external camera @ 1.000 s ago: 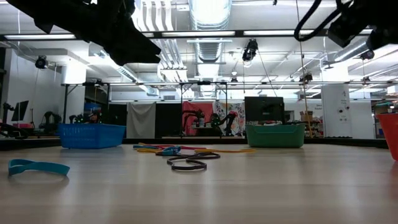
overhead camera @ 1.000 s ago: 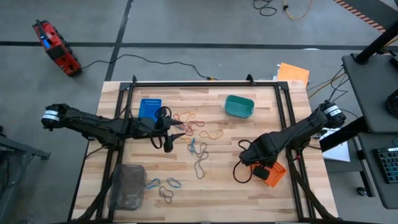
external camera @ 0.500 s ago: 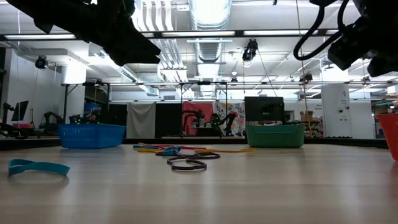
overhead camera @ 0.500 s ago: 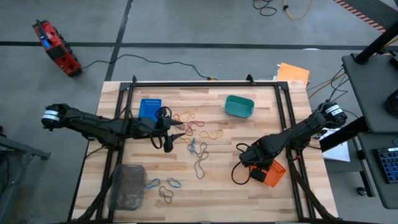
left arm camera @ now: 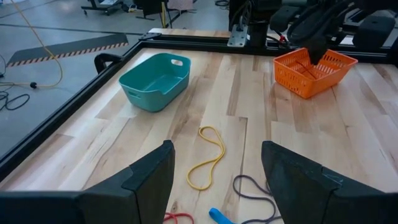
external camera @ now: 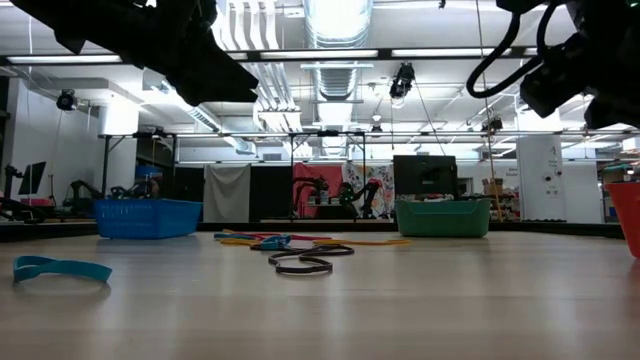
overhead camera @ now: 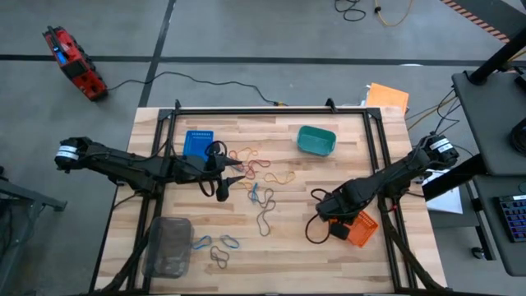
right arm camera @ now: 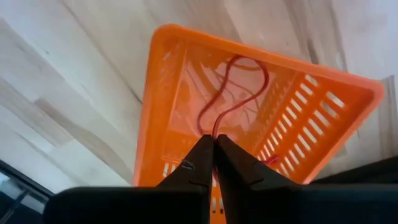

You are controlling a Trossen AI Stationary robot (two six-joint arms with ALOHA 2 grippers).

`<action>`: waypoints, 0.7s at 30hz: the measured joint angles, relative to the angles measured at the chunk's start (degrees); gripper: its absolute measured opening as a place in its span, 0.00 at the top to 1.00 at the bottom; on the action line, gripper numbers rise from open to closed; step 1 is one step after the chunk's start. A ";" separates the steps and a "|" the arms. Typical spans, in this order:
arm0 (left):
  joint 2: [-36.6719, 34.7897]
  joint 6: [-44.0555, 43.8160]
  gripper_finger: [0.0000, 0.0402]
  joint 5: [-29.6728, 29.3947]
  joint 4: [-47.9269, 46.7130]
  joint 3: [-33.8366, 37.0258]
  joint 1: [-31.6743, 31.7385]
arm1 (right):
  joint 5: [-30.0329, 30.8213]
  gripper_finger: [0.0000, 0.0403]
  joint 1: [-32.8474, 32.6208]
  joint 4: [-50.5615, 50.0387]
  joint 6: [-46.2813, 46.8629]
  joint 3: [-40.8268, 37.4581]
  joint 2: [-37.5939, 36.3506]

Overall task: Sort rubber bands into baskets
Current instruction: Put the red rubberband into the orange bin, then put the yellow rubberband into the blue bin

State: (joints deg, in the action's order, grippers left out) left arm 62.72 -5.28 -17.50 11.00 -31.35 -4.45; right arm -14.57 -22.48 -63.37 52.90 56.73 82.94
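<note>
Fingers of the right end effector [right arm camera: 213, 152] pinch a red rubber band [right arm camera: 231, 93] dangling into the orange basket [right arm camera: 186, 81]. Left end effector [left arm camera: 214, 171] hovers spread above the worktop [left arm camera: 249, 124].

You have a red rubber band [right arm camera: 231, 93] hanging in the orange basket [right arm camera: 311, 118], pinched by the right tool [right arm camera: 213, 163]. Other bands [overhead camera: 261, 177] lie loose mid-bench — blue basket [overhead camera: 197, 142], teal basket [overhead camera: 316, 141] and clear-grey basket [overhead camera: 168, 245] stand apart.
</note>
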 joint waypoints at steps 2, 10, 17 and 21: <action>0.00 -0.10 0.44 0.00 -0.04 0.00 0.00 | 0.02 0.97 0.02 -0.23 0.07 0.00 0.00; 0.00 -1.55 0.44 0.02 -1.20 0.00 0.01 | 0.02 0.86 0.01 -0.62 1.57 0.02 0.00; 0.00 -3.44 0.44 0.03 -2.03 0.00 0.00 | 0.05 0.74 0.00 -0.60 0.88 0.02 0.00; 0.00 -4.67 0.44 0.04 -2.11 0.00 0.00 | 2.73 0.70 0.02 0.18 0.25 0.02 0.00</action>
State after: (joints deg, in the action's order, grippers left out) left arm 62.72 -9.95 -17.45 8.89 -31.35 -4.45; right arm -11.84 -22.46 -63.19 53.15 56.75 82.94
